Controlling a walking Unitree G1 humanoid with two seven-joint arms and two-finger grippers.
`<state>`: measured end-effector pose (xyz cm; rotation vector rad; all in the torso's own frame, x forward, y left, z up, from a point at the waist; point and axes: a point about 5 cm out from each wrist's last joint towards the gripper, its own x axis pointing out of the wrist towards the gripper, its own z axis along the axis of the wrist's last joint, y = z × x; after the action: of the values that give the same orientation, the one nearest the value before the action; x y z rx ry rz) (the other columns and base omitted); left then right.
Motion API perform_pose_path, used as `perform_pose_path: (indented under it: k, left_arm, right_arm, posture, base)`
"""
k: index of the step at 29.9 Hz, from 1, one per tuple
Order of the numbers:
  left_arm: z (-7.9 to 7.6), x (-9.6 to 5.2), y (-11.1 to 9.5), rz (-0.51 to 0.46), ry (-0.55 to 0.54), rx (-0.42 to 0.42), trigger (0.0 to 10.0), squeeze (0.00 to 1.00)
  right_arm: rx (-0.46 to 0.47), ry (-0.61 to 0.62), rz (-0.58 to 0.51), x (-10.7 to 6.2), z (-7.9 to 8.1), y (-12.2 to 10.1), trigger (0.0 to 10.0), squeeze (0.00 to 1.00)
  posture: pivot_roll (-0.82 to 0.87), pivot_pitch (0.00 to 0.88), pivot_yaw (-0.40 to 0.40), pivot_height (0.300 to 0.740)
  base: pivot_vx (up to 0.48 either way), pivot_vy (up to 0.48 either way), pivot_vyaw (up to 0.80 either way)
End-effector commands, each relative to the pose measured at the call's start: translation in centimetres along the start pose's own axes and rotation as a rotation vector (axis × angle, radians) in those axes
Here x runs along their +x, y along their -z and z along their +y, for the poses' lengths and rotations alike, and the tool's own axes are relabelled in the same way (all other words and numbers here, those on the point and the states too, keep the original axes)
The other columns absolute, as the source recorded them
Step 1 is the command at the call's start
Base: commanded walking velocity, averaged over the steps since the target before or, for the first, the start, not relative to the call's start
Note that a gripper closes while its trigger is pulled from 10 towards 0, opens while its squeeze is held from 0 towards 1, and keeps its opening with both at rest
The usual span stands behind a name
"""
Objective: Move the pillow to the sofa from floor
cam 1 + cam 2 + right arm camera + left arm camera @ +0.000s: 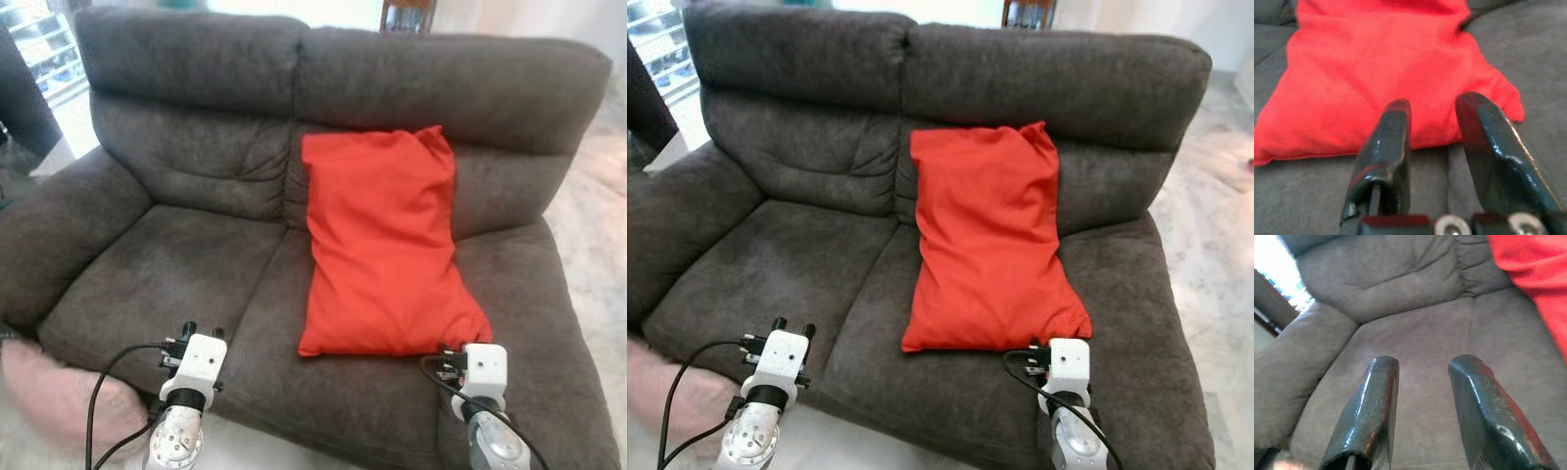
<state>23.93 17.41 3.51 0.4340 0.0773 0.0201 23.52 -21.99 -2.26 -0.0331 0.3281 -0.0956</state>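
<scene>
Both grippers of mine, left gripper (1422,413) and right gripper (1442,156), have fingers apart and hold nothing, and the red pillow (384,240) leans on the sofa (186,264), so I judge the task done.

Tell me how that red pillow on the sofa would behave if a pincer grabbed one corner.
The red pillow would probably sag: its cloth is wrinkled and bends from the sofa seat up the backrest. It looks soft and likely light for its size. It seems unlikely to roll or break.
</scene>
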Motion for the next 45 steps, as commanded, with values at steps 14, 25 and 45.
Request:
perform_pose_path:
  k: [14, 25, 45]
  left_arm:
    - [0.38, -0.43, 0.61, 0.027, 0.001, 0.011, 10.0, 0.0]
    - [0.35, -0.56, 0.73, 0.036, -0.003, 0.005, 10.0, 0.0]
    - [0.35, -0.61, 0.76, 0.039, -0.011, 0.002, 10.0, 0.0]
  right_arm:
    - [0.014, -0.026, 0.006, 0.29, 1.02, -0.07, 10.0, 0.0]
    - [0.013, -0.028, 0.018, 0.25, 0.95, 0.08, 10.0, 0.0]
    - [0.017, -0.04, 0.025, 0.32, 1.21, 0.1, 10.0, 0.0]
  posture:
    - [0.18, 0.065, -0.027, 0.74]
    - [0.18, 0.076, -0.03, 0.74]
    - [0.18, 0.081, -0.035, 0.74]
  base:
    - [0.0, 0.315, 0.0]
    - [0.0, 0.316, 0.0]
    - [0.0, 0.344, 0.0]
